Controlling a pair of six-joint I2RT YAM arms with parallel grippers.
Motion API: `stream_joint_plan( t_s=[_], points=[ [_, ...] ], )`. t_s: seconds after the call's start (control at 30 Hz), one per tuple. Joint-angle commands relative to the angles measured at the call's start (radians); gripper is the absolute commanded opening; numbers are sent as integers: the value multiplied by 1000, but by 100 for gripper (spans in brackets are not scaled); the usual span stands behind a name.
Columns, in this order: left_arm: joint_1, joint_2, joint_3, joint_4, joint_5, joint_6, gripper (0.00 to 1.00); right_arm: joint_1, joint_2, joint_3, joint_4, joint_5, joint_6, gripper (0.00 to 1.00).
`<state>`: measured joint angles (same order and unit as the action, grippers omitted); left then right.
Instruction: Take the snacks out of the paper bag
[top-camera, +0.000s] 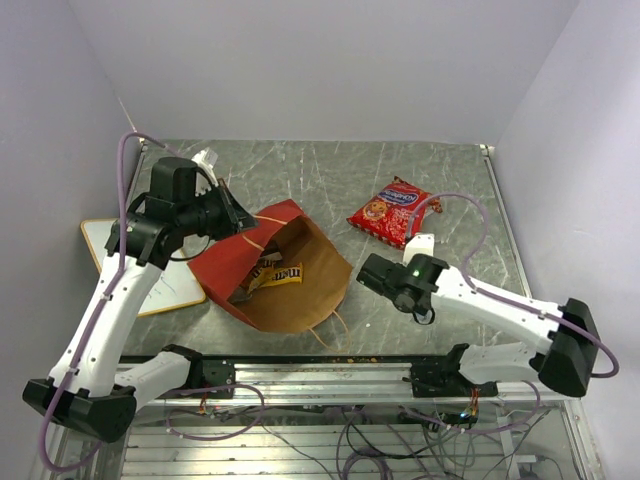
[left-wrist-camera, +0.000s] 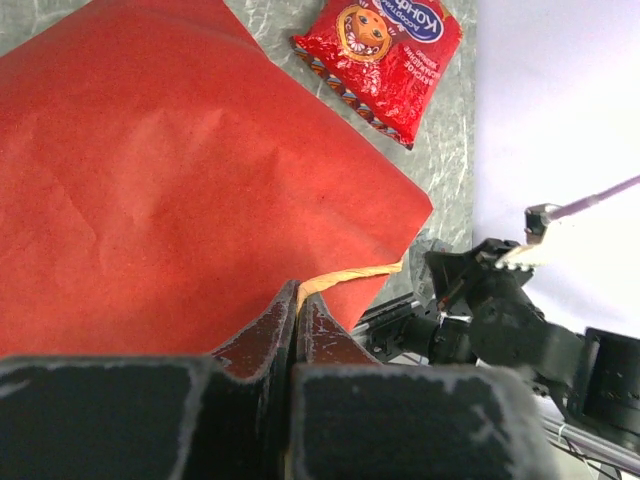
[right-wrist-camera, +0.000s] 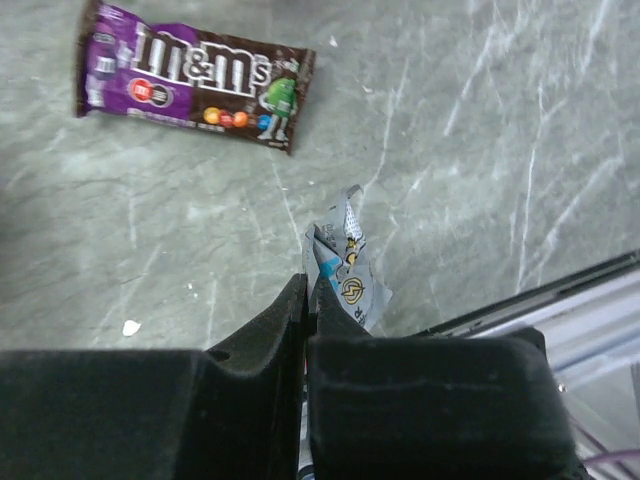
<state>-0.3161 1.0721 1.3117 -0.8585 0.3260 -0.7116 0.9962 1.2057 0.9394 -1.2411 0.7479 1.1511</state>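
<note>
top view: i see the paper bag (top-camera: 308, 292) lying open on its side, candy packets (top-camera: 275, 272) in its mouth, red chip bag (top-camera: 392, 212) out, well apart.
left wrist: left claw (left-wrist-camera: 298, 300) clamped together on the bag's handle (left-wrist-camera: 350, 274).
right wrist: right claw (right-wrist-camera: 307, 300) pinching a pale blue packet (right-wrist-camera: 346, 282); purple packet (right-wrist-camera: 195, 80) lies on the table (right-wrist-camera: 480, 150).

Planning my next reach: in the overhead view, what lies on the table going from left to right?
whiteboard → paper bag → red chip bag
</note>
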Motion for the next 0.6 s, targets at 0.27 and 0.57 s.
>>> stream_joint_plan(
  t_s=[0.27, 0.57],
  points=[
    [3, -41, 26, -33, 1, 6, 7, -115, 296, 53, 126, -13, -235, 0],
    [3, -49, 15, -24, 15, 2, 7, -119, 384, -49, 360, -122, -290, 8]
  ],
)
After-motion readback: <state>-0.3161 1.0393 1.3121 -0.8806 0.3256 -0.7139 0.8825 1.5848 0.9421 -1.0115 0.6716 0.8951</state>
